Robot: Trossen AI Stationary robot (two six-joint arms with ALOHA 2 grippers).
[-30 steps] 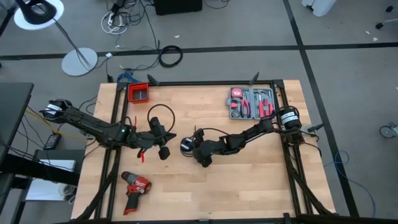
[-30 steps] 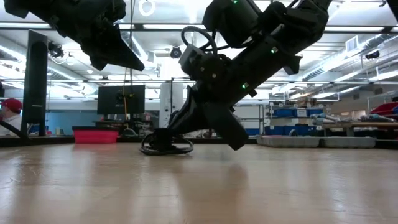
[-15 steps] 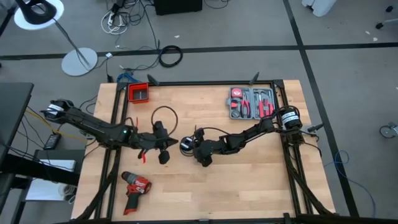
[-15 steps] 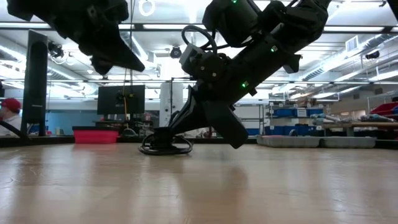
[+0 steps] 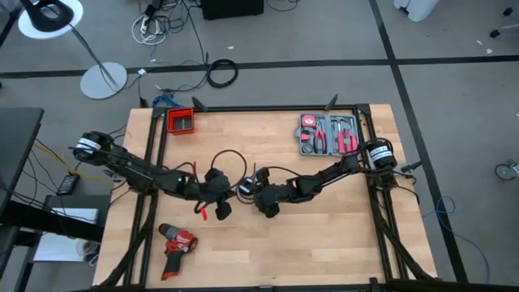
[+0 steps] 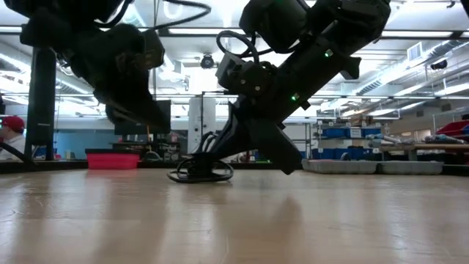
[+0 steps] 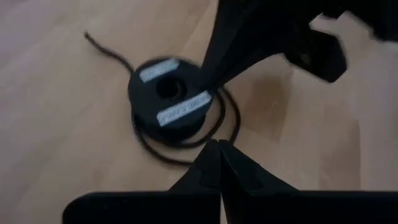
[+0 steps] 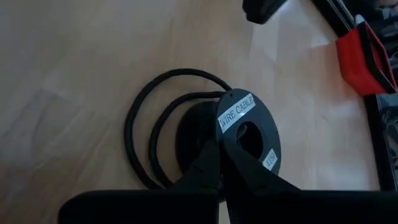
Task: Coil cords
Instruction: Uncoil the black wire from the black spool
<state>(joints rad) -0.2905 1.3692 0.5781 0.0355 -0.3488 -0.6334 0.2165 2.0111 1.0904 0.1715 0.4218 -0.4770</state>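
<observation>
- Your left gripper (image 5: 222, 197) has travelled toward the middle of the table over the last second. It now sits just beside the right gripper (image 5: 246, 188), where before the two were clearly apart.
- The left gripper's fingers (image 7: 219, 163) are pressed together. In its wrist view their tips meet just short of the black spool (image 7: 171, 93), and you cannot tell whether they pinch a strand.
- The right gripper's fingers (image 8: 219, 163) have just finished closing and are now pressed together. Their tips rest against the rim of the spool (image 8: 247, 135), which carries a white label reading "WIRE CABLE".
- The cord (image 8: 144, 127) lies on the wood in two loose loops around the spool, directly ahead of the right gripper's fingertips. In the left wrist view a short free end trails away on the spool's far side from that gripper.
- From above, one loop of the left arm's own cable arches up just beyond the left gripper, having followed that arm across.
- Judged from this, the right gripper is likely pinning the spool while the left brings slack in, so coiling is under way but the loops are not yet snug.
- The red drill (image 5: 176, 242) lies to the left of the left gripper, untouched.
</observation>
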